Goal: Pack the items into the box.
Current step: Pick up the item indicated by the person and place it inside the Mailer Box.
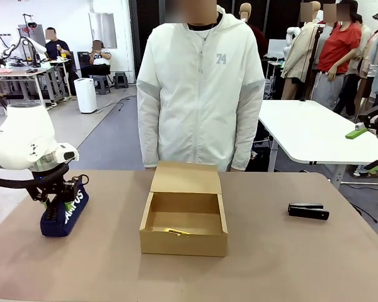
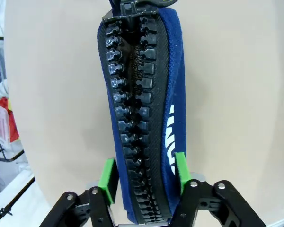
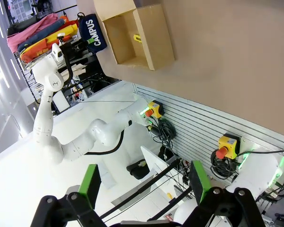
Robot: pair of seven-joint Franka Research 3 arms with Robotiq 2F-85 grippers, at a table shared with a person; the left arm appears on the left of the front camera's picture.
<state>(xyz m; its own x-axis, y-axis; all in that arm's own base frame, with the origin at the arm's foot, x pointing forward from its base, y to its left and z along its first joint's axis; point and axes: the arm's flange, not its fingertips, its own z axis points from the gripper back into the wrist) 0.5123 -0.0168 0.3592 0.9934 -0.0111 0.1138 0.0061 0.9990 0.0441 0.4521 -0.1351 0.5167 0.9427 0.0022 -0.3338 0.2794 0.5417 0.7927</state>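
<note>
Grey floor (image 1: pixel 107 135), white table (image 1: pixel 315 135) (right) behind

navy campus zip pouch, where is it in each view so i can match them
front view: navy zip pouch lettered "CAMPUS" at left, in the left gripper.
left wrist view: pouch centre, between the green fingers.
right wrist view: pouch top left, beside the open brown cardboard box.
shared landmark: the tan table.

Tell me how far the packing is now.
Done: the yellow-and-black pen lies inside the open cardboard box. In hand: the left gripper clamps the navy CAMPUS pouch on the table. Remaining: the pouch and the black stapler right of the box.
</note>
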